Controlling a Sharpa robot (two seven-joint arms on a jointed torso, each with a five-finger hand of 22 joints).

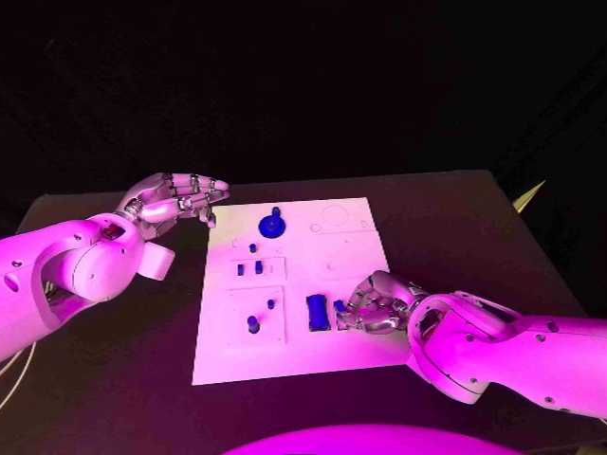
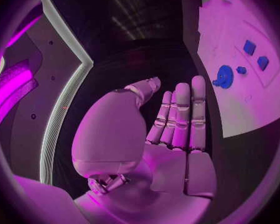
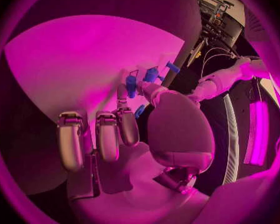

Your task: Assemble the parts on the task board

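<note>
task board [image 1: 352,261]: white | parts [image 1: 318,312]: blue | table [image 1: 495,218]: black

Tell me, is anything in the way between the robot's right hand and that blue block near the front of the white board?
Nothing visible stands between them. The right hand is already over the task board, its fingers right beside the blue block. Whether they touch it, I cannot tell.

Black table [image 1: 112,379] with the white task board [image 1: 344,355] flat at its middle.
</note>
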